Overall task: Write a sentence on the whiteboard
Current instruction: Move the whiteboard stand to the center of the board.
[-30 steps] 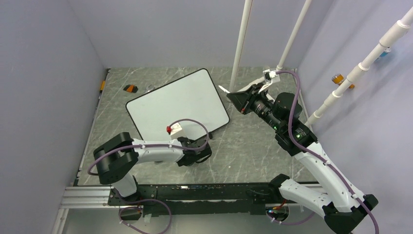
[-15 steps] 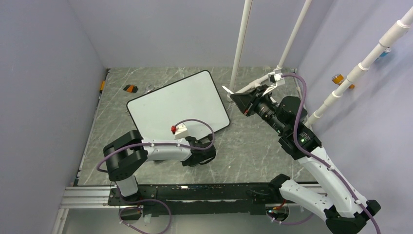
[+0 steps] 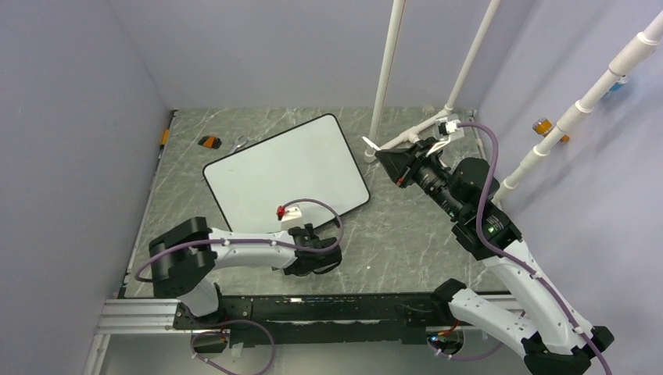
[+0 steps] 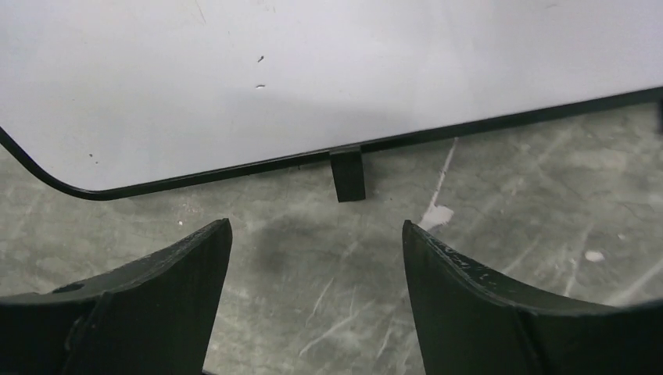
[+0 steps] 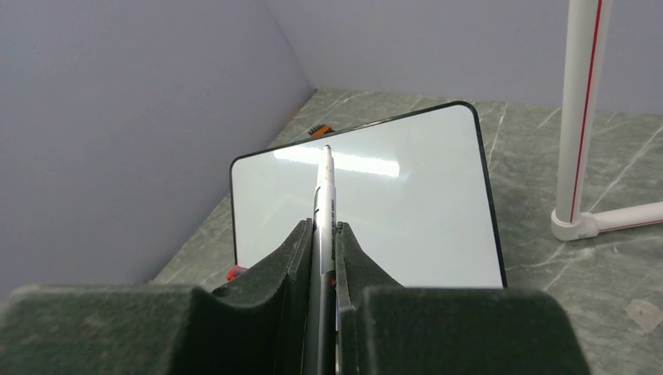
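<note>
The grey marbled table (image 3: pixel 406 234) spreads under both my arms. The whiteboard (image 3: pixel 285 168) lies flat on it, left of centre and turned at a slant, its thin dark rim running around rounded corners. Its face shows plain white with a glare streak in my right wrist view and a few tiny specks in my left. White poles (image 3: pixel 387 78) rise from the far right part of the table, just beyond the board's right corner.

My left gripper (image 4: pixel 314 225) sits low over the table just off the board's near edge, pointing at it. Its jaws are spread wide, with only bare stone between them. My right gripper (image 5: pixel 324 225) is raised above the table off the board's right side and aimed back across it. Its jaws are pressed in on a slim white marker (image 5: pixel 325 176). The marker's dark tip sticks out forward, in the air, apart from the board.

A small black foot (image 4: pixel 348 176) juts from under the board's near rim, straight ahead of my left jaws. A small orange-and-black object (image 3: pixel 209 141) lies on the table beside the board's far left corner.
</note>
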Tool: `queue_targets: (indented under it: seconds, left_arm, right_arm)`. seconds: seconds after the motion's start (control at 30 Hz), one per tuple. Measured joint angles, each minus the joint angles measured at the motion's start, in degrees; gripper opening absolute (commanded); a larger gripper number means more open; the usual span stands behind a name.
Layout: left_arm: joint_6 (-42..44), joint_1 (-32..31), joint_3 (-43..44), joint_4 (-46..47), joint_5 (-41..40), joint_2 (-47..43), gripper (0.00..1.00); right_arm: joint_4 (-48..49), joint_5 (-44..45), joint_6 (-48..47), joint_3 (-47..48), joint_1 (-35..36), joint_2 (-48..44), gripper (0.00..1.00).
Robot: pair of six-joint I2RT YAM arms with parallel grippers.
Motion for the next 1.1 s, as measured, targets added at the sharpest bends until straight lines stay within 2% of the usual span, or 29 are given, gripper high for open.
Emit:
queue_targets:
  seconds: [0.1,0.3,0.47,0.57,0.7,0.8,0.93,1.1]
  left_arm:
    - [5.3,-0.2,-0.3,0.9,0.6,-3.3,0.86]
    - [23.8,-0.6,0.7,3.9,4.4,-10.1,0.93]
    - [39.3,-0.2,2.8,4.8,6.1,-20.6,0.98]
    - [48.9,2.4,3.9,7.5,8.0,-28.1,0.98]
    - [61.0,15.8,3.9,12.1,16.4,-36.4,0.99]
    - [68.4,25.5,4.9,13.1,23.7,-38.1,0.99]
    - [77.4,34.8,10.0,13.2,36.5,-35.0,0.99]
    - [84.2,46.1,15.3,14.2,51.2,-28.9,0.99]
  right_arm:
    - [-0.3,0.1,-0.4,0.0,0.0,0.0,0.0]
    - [-1.8,0.2,-1.2,0.0,0.0,-0.1,0.0]
    - [-2.3,0.2,-1.5,0.0,0.0,-0.1,0.0]
    - [-2.5,0.2,-1.5,0.0,0.0,-0.1,0.0]
    - [-2.6,-0.1,-1.5,0.0,0.0,0.0,0.0]
    - [-2.9,-0.4,-1.5,0.1,0.0,0.2,0.0]
    - [-3.3,-0.8,-1.4,0.5,0.0,0.7,0.0]
    - [-3.9,-1.8,-1.4,0.6,0.0,1.2,0.0]
